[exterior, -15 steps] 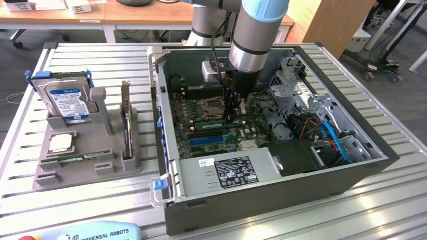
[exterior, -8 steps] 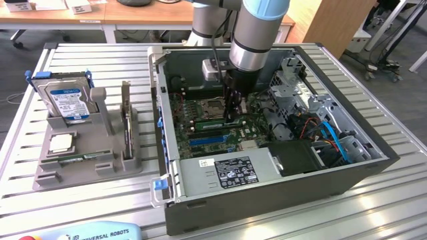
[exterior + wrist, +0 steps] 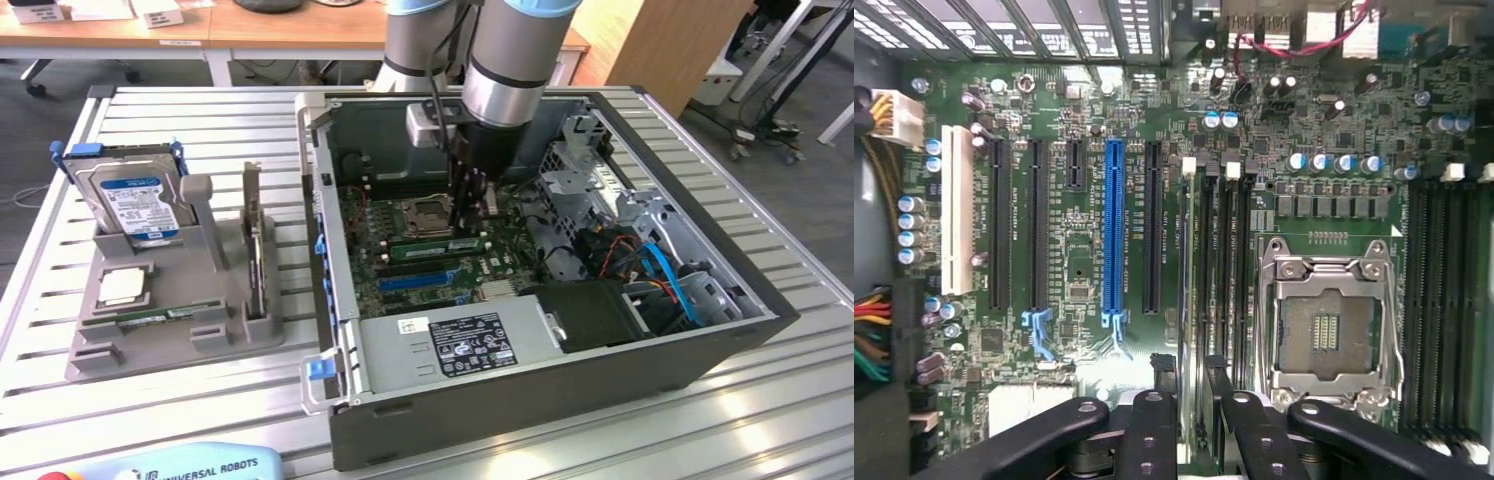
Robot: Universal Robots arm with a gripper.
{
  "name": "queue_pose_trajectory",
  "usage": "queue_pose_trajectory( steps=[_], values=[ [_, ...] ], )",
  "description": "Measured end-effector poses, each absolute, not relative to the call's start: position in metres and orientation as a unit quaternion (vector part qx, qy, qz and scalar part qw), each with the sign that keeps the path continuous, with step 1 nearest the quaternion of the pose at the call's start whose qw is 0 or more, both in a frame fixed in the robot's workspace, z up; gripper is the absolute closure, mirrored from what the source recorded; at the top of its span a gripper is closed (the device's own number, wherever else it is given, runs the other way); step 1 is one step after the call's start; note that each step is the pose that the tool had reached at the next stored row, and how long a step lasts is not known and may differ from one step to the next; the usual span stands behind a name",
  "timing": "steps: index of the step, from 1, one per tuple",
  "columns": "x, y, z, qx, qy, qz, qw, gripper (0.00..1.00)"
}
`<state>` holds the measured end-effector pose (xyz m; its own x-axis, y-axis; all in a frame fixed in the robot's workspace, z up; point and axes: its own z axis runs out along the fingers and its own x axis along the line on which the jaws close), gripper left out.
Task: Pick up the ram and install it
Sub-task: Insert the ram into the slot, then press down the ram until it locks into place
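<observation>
- A robot pincer (image 3: 470, 233) reaches down into an open computer case (image 3: 561, 400). Its fingers (image 3: 1152, 430) stand apart with a clear gap between them and clamp nothing that I can make out.
- The ram (image 3: 427, 244) stands on edge in the motherboard, directly beneath the pincer. The pincer hangs over one end of the stick, not over its middle.
- Risk of tilting: a push at that one end would likely drive it deeper than the far end. The stick would then sit crooked in its slot. Whether the slot's end clips are shut cannot be told.
- Risk of scraping: the fingertips sit low among the parallel memory slots (image 3: 1219, 260). The bare processor socket (image 3: 1332, 335) lies just beside the pincer. A small sideways drift could rake a neighbouring slot or the socket's fine contacts.
- Risk of bending: if the fingers close off-centre, they could press the thin board sideways against its slot.
- The ram looks like a long, thin, flat green strip. Dark chips run along the face turned to the exterior view. A label is too small to make out.
</observation>
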<state>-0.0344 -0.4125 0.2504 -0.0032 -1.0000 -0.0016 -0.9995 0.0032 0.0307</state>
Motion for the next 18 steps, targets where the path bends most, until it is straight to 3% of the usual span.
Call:
queue_pose_trajectory(
  steps=[18],
  values=[
    [-0.034, -0.413, 0.279, 0.706, -0.708, -0.011, 0.01, 0.75]
  ],
)
